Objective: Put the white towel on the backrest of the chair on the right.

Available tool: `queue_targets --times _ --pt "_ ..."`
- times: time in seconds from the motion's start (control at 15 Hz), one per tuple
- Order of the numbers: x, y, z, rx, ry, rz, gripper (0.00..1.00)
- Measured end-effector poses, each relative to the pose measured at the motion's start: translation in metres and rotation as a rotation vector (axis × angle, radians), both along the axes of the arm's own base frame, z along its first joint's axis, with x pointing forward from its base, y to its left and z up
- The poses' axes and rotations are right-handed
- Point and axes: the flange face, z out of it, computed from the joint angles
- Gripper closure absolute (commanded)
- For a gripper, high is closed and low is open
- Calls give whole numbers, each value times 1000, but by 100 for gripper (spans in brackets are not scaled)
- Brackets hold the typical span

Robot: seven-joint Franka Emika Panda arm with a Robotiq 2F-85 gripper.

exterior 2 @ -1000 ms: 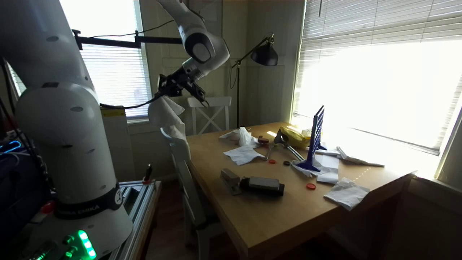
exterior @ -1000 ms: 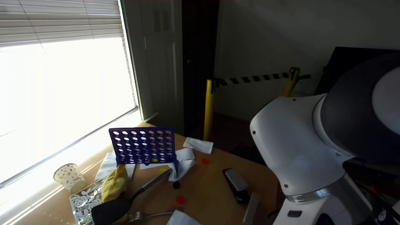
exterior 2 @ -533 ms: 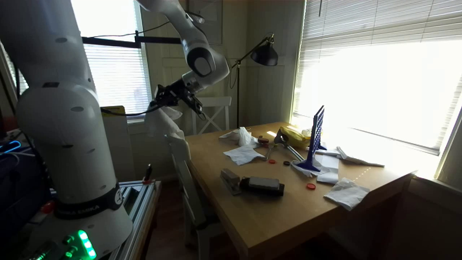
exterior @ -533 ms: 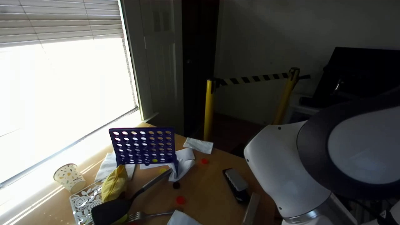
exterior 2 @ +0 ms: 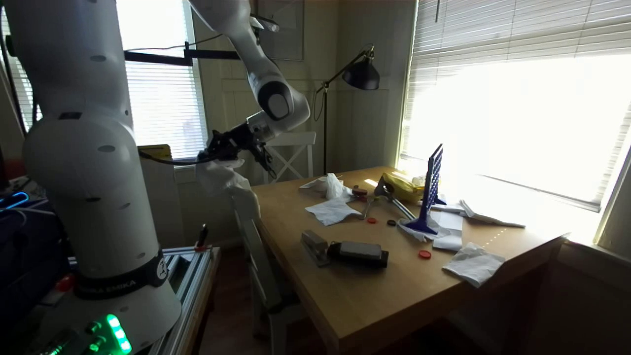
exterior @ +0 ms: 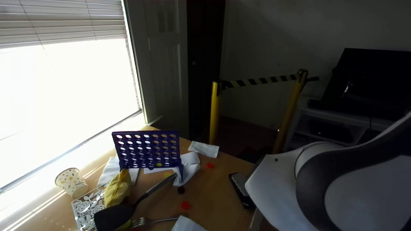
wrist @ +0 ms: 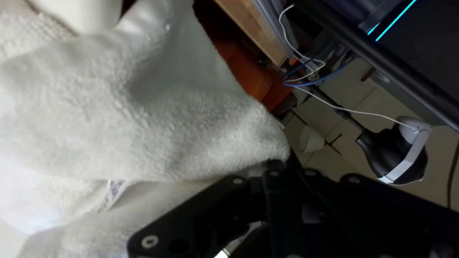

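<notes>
Here, gripper [wrist: 279,165] pinching white towel [wrist: 143,122] at chair backrest [exterior 2: 248,205]; cluttered wooden table [exterior 2: 374,291] beside bright window [exterior 2: 522,128].

Fuzzy, matt cloth makes up the white towel [wrist: 143,125] beside the smooth wooden table [exterior 2: 355,296]; the chair [exterior 2: 245,203] at the table's side wears smooth paint. On the table before me, the game rack [exterior: 142,145] looks plastic, the fork [exterior: 144,221] bright metal, a napkin [exterior 2: 474,264] wrinkled matt paper. Near the table, the robot arm [exterior 2: 93,162] shows a smooth, faintly glossy shell.
</notes>
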Motion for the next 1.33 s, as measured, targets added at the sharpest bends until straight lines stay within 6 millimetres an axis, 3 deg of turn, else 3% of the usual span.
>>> queue_targets --times 0.2,0.27,0.33,0.67,1.0,1.33 --pt "-11 -1 -14 -41 10 84 99" --pt "-13 -1 -17 -50 10 106 70" --pt "-15 0 -20 -57 10 123 69" --pt "-7 6 -14 -57 -30 129 35" --pt "17 9 42 -3 -172 75 2" --pt "43 -14 108 -52 -329 -101 0"
